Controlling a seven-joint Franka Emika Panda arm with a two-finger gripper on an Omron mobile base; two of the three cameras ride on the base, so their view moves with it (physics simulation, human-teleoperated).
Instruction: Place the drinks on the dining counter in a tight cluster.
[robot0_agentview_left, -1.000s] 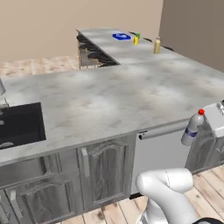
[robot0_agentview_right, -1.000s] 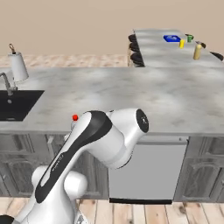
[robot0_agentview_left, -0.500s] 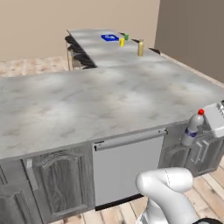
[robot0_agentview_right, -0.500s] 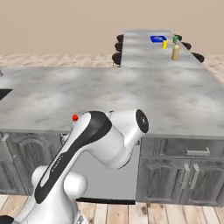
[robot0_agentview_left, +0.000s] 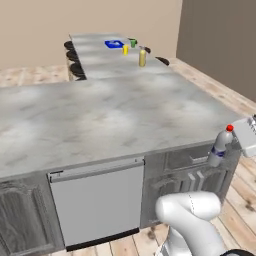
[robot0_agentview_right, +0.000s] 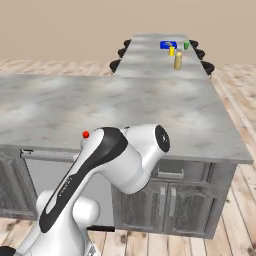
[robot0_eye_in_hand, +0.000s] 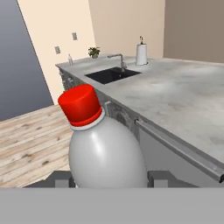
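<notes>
My gripper (robot0_agentview_left: 229, 144) hangs off the right end of the cabinet counter, shut on the slim silver-grey drink with the red cap (robot0_agentview_left: 219, 150). In the hand view that bottle (robot0_eye_in_hand: 105, 153) sits upright between the dark fingertips (robot0_eye_in_hand: 158, 178) of the gripper (robot0_eye_in_hand: 107, 180). The wider yellow drink (robot0_agentview_left: 142, 58) stands on the dining counter (robot0_agentview_left: 97, 62) far ahead, also seen in the right base view as the yellow drink (robot0_agentview_right: 177, 60) on the dining counter (robot0_agentview_right: 150, 57).
A blue item (robot0_agentview_left: 114, 44), a small yellow object (robot0_agentview_left: 125, 49) and a green one (robot0_agentview_left: 133, 43) sit further back on the dining counter. Dark stools (robot0_agentview_left: 76, 68) line its side. The grey-cabinet counter (robot0_agentview_left: 100, 120) lies between. The hand view shows a sink (robot0_eye_in_hand: 111, 74), a paper towel roll (robot0_eye_in_hand: 141, 53) and a plant (robot0_eye_in_hand: 94, 52).
The whole picture has shifted: the base has driven along the counter, the sink has left the base views and the dining counter is nearer the middle. The gripper keeps its hold on the bottle.
</notes>
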